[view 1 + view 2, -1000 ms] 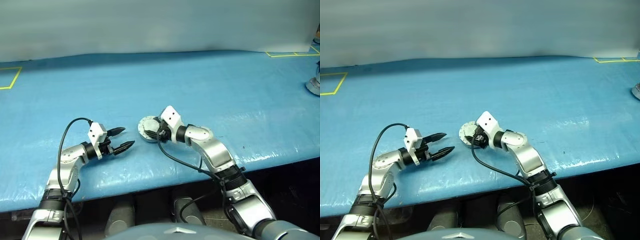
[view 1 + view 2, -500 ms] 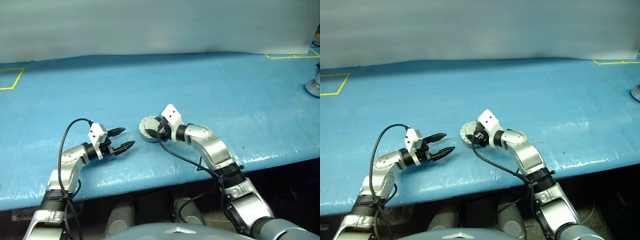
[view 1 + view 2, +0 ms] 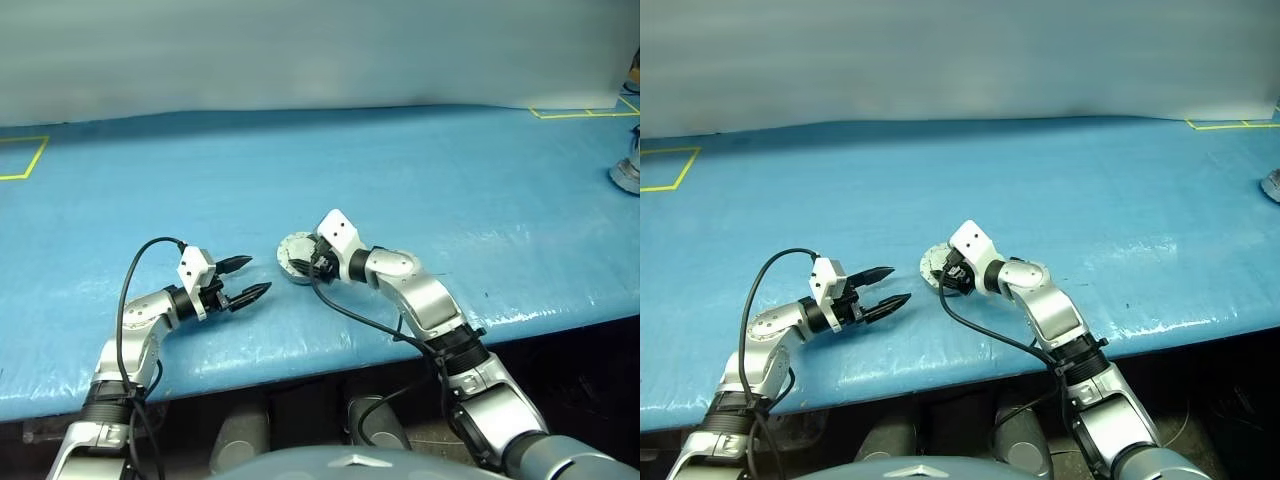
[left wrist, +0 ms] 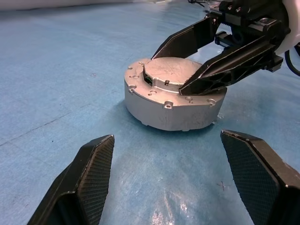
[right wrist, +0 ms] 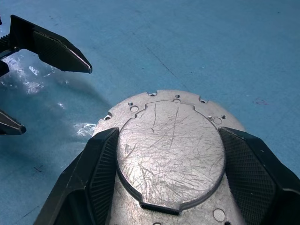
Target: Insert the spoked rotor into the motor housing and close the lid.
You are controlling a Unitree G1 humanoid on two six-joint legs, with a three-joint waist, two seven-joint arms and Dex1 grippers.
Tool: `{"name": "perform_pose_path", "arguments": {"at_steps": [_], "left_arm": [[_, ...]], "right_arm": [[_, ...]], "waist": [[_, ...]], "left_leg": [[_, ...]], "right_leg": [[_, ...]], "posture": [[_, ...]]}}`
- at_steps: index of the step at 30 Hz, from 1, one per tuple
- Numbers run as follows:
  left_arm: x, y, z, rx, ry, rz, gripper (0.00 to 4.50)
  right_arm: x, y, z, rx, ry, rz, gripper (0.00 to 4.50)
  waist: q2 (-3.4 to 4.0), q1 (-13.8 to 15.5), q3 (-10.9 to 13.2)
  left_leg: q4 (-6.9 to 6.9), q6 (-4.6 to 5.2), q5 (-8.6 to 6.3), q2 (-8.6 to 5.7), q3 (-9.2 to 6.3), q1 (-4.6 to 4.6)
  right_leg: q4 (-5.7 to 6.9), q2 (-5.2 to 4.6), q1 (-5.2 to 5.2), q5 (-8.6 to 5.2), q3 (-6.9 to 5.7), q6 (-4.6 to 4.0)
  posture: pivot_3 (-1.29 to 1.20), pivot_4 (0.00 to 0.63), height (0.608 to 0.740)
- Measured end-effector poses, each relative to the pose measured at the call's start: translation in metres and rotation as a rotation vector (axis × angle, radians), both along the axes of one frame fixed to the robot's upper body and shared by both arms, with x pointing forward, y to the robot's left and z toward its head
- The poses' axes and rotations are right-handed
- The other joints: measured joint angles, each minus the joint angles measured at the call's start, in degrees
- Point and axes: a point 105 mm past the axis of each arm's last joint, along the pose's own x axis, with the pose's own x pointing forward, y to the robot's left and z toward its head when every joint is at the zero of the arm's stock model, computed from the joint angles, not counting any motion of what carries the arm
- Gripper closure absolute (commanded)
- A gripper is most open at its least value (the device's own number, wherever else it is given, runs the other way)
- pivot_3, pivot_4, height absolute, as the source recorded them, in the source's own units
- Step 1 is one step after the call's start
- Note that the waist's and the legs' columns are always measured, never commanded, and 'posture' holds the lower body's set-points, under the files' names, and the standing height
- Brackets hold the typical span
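The motor housing (image 4: pixel 164 110) is a short grey metal cup on the blue table cover, with the lid (image 5: pixel 171 145) lying flat and closed on top, plain scratched face up. My right gripper (image 5: pixel 168 132) reaches over it from the right, closed on the lid's raised centre, one finger gripping it on each side. My left gripper (image 3: pixel 258 274) hovers open a short way to the left of the housing (image 3: pixel 292 268), pointing at it with nothing between its fingers. The spoked rotor is hidden.
Blue sheeting (image 3: pixel 400 180) covers the whole table, whose front edge (image 3: pixel 300 365) runs just below both arms. Yellow tape marks lie at the far left (image 3: pixel 20 155) and far right (image 3: pixel 580 108). A grey object (image 3: pixel 628 170) stands at the right edge.
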Motion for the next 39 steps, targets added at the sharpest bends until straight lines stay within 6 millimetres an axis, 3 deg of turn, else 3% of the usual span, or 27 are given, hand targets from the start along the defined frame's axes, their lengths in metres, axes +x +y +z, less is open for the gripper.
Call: {"name": "perform_pose_path", "arguments": {"at_steps": [8,12,16,21,30,39], "left_arm": [[0.005,-0.003,0.001,-0.029,-0.005,0.044,0.53],[0.021,-0.008,0.015,-0.060,-0.041,0.087,1.44],[0.030,-0.019,0.026,-0.081,-0.048,0.050,2.76],[0.033,-0.034,0.021,-0.098,-0.004,-0.005,4.46],[0.037,-0.038,0.006,-0.023,0.025,-0.019,4.46],[0.036,-0.040,0.005,-0.025,0.028,-0.029,4.46]], "right_arm": [[0.001,-0.002,-0.001,-0.007,-0.001,-0.006,1.46],[0.000,-0.002,-0.001,-0.008,-0.002,-0.007,1.46],[0.000,-0.002,-0.001,-0.007,-0.004,-0.007,1.46],[-0.002,-0.002,-0.001,-0.004,-0.009,-0.015,1.46],[-0.003,-0.004,-0.001,-0.002,-0.016,-0.033,1.46],[-0.004,-0.005,0.000,0.000,-0.020,-0.039,1.46]], "waist": [[0.06,0.22,-0.10],[0.05,0.39,-0.12],[0.07,0.35,-0.14],[0.06,0.33,-0.14],[0.06,0.55,-0.14],[0.07,0.85,-0.14]], "left_leg": [[0.00,0.04,0.06,-0.01,-0.02,0.00],[0.00,0.04,0.07,0.00,-0.06,-0.01],[0.00,0.04,0.07,-0.02,-0.05,-0.02],[0.00,0.04,0.07,-0.03,-0.09,-0.07],[-0.02,0.04,0.07,-0.06,-0.15,-0.16],[-0.02,0.03,0.07,-0.05,-0.20,-0.18]], "right_leg": [[-0.01,-0.01,0.02,0.00,-0.01,0.00],[-0.01,0.00,0.03,0.00,-0.05,0.01],[-0.02,0.00,0.04,0.00,-0.04,0.01],[-0.03,0.00,0.00,0.00,-0.05,0.01],[-0.10,0.00,-0.03,0.00,-0.08,0.01],[-0.11,-0.01,-0.03,0.00,-0.12,0.01]], "posture": [[0.00,0.150,0.740],[0.00,0.150,0.740],[0.00,0.150,0.740],[0.00,0.150,0.740],[0.00,0.150,0.740],[0.00,0.150,0.740]]}}
